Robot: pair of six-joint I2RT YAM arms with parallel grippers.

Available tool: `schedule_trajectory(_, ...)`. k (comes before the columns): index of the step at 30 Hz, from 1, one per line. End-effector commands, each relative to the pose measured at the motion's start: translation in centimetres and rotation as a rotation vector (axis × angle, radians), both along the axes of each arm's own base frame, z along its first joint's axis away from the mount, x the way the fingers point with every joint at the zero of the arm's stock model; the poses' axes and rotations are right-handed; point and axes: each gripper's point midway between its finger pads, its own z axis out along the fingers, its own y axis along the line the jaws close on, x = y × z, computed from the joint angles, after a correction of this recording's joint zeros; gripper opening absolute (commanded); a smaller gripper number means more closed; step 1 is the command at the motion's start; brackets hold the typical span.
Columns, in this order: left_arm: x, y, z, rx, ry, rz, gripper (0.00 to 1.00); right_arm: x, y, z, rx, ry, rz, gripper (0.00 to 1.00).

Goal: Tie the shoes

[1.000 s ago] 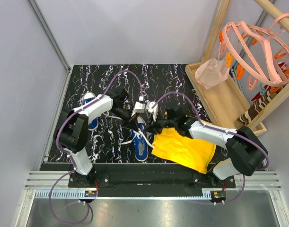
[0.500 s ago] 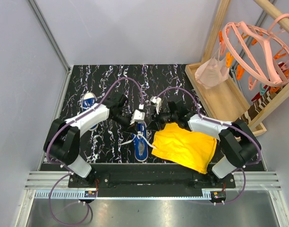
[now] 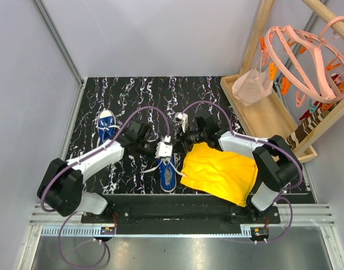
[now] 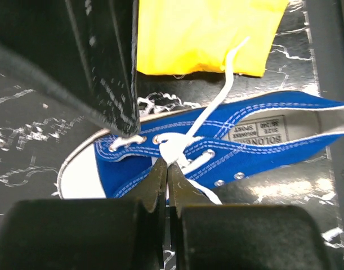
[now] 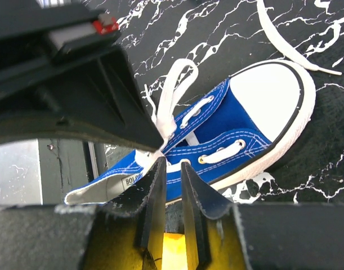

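Sneaker closest to the arm bases, the near shoe (image 3: pixel 168 175), is lying on the black marbled desk (image 3: pixel 205 95), just beside the yellow cloth (image 3: pixel 219 171). The left gripper (image 4: pixel 166 167) is pressing its jaws fully together over the eyelets, tips touching the white lace (image 4: pixel 217 104); whether it is pinching the lace is unclear. The right gripper (image 5: pixel 170 163) is hovering there too, jaws a narrow slit apart, nothing visibly between them. The far shoe (image 3: pixel 106 122) is sitting well apart, leftward.
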Motion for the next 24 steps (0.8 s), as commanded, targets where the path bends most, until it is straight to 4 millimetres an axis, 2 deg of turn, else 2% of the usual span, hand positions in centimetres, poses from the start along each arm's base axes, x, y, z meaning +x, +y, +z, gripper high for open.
schedule_trajectory(1,1.7,-1.0,1.5,-0.064,-0.22,0.013,0.0,1.2,0.8,1.6,0.049,-0.003,0.015,0.25)
schedule_trajectory(8,2.0,-1.0,1.9,-0.112,-0.411,0.031,0.0,0.5,1.2,1.4,0.072,0.062,0.061,0.28)
schedule_trajectory(14,2.2,-0.5,1.3,-0.128,-0.528,0.075,0.0,-0.3,1.4,1.1,0.086,0.115,0.1,0.3)
schedule_trajectory(16,2.3,-0.8,2.2,-0.16,-0.585,0.068,0.0,-0.4,1.5,1.0,0.088,0.135,0.104,0.31)
schedule_trajectory(17,2.2,-0.5,1.6,-0.154,-0.594,0.072,0.0,-0.4,1.5,0.8,0.086,0.143,0.107,0.31)
schedule_trajectory(24,1.5,-0.5,1.9,-0.195,-0.693,0.058,0.0,-0.6,1.8,0.5,0.093,0.197,0.116,0.33)
